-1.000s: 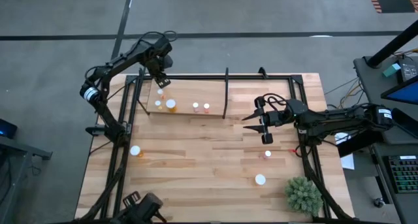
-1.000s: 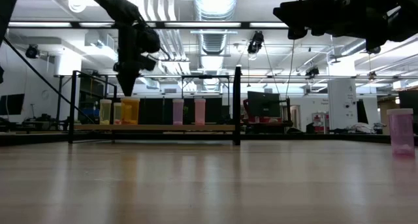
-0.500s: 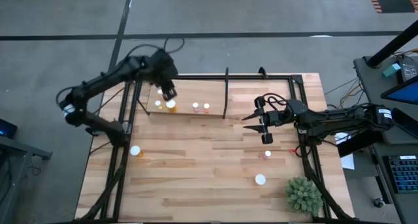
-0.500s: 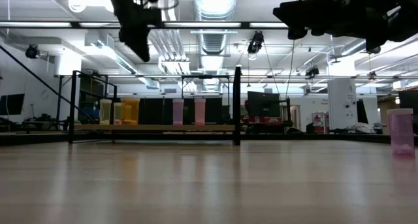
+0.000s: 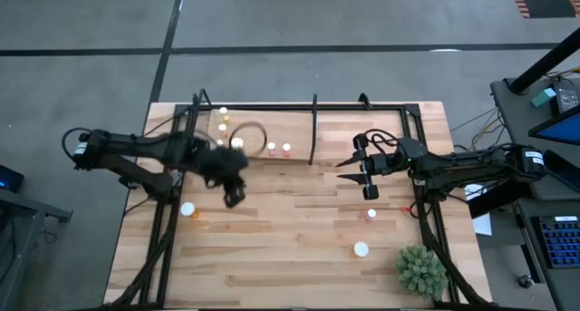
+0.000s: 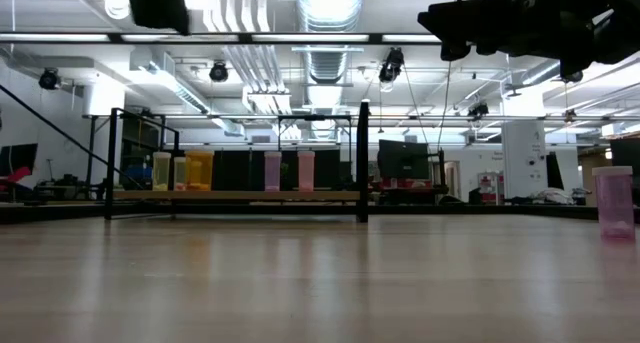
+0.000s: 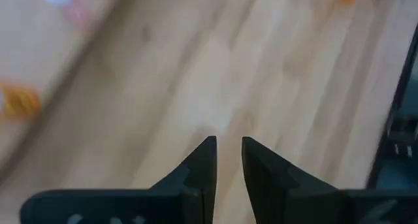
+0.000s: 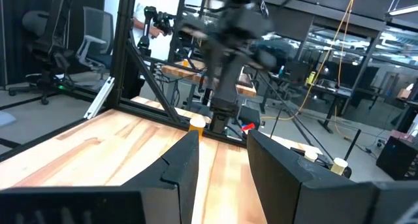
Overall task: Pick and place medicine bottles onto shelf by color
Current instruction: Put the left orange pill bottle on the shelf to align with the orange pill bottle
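Note:
The shelf point(image 5: 263, 134) is a pale board at the table's far side with a black post point(image 5: 314, 130). Several bottles stand on it: orange-yellow ones point(image 5: 237, 144) at its left, pinkish ones point(image 5: 279, 149) near the middle; the low view shows them in a row point(image 6: 200, 170). Loose bottles stand on the table: an orange one point(image 5: 188, 208), a pink one point(image 5: 372, 214) and a white-capped one point(image 5: 362, 249). My left gripper point(image 5: 234, 197) hangs above the table in front of the shelf, narrowly open and empty point(image 7: 227, 145). My right gripper point(image 5: 344, 170) is open and empty at mid-right.
A black tube frame point(image 5: 172, 166) runs along the table's left, far and right sides. A green spiky plant point(image 5: 421, 270) stands at the near right corner. Bare wood point(image 5: 281, 238) lies between the arms toward the near edge.
My left gripper has risen from the shelf's left end and swung toward the table's near edge, ending above the tabletop in front of the shelf. The bottles on the shelf have stayed where they were.

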